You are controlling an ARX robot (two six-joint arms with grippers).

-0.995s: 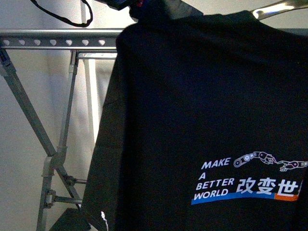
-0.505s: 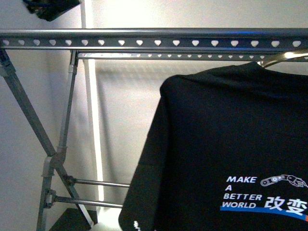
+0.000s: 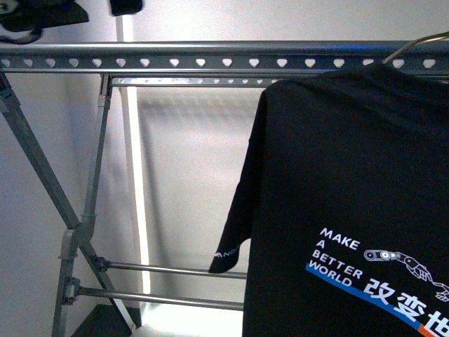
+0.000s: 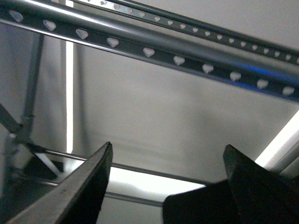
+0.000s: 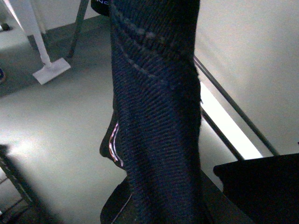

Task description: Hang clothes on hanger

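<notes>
I see black T-shirt [image 3: 337, 175] hanging right, print tilted | drying rack [image 3: 175, 56] rails bare left | left tool [image 4: 166, 182] spread wide, empty | right tool: can't tell

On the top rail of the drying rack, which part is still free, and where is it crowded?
The top rail is bare from the rack's slanted legs to the black T-shirt. The gap under it, above the lower crossbars, is open too. The right side is crowded: the shirt covers it.
</notes>
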